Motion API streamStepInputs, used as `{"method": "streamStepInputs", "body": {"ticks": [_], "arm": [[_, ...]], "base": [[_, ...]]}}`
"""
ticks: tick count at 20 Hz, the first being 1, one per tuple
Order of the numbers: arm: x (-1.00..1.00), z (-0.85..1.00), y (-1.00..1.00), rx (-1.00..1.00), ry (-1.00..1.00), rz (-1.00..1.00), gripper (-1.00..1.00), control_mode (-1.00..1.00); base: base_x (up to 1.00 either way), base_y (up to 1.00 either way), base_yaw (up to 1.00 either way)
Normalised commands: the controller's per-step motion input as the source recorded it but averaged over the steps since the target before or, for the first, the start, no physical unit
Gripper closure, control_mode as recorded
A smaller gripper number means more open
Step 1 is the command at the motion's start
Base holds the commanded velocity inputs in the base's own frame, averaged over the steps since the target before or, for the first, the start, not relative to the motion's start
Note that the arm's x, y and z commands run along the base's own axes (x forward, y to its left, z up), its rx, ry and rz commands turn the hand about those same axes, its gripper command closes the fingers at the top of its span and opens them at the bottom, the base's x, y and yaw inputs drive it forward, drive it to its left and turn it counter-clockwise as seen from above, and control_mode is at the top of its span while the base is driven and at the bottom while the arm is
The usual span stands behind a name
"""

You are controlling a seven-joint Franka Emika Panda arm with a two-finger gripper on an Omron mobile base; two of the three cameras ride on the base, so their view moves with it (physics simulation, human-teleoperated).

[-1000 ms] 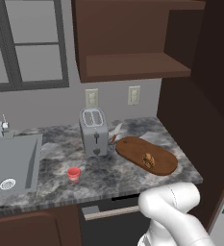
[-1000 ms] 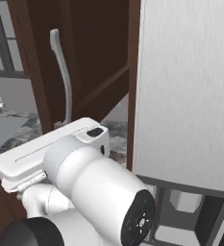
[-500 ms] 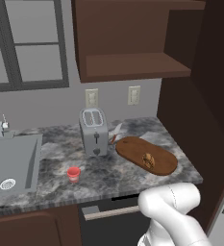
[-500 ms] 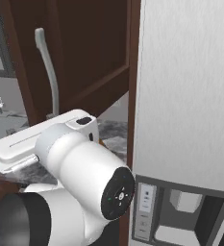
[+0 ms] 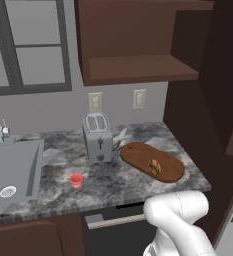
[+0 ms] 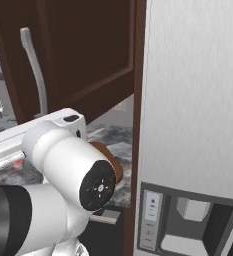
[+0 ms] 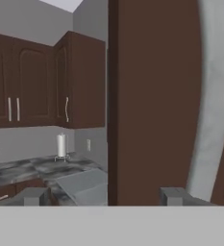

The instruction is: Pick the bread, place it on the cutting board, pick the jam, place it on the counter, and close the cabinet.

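Counter (image 5: pixel 138 185) bears board (image 5: pixel 138 156), toaster (image 5: pixel 98 136), apparently jam (image 5: pixel 76 180)

Clearance at cabinet door
Your hand (image 7: pixel 104 198) faces the open cabinet (image 7: pixel 152 96) door; its handle (image 7: pixel 209 96) stands close ahead, right of centre.

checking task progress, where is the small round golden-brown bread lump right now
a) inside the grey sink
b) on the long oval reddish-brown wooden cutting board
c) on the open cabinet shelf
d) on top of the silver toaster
b: the small round golden-brown bread lump sits on the long oval reddish-brown wooden cutting board, right of the toaster.
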Motion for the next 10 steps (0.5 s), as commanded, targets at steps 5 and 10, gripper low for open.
{"method": "streamStepInputs", "body": {"ticks": [5,10], "arm": [[0.22,0.0,0.29,0.0,0.0,0.0,-1.0,-1.0],[0.27,-0.04,0.31,0.0,0.0,0.0,-1.0,-1.0]], "base": [[0.0,0.0,0.0],[0.0,0.0,0.0]]}}
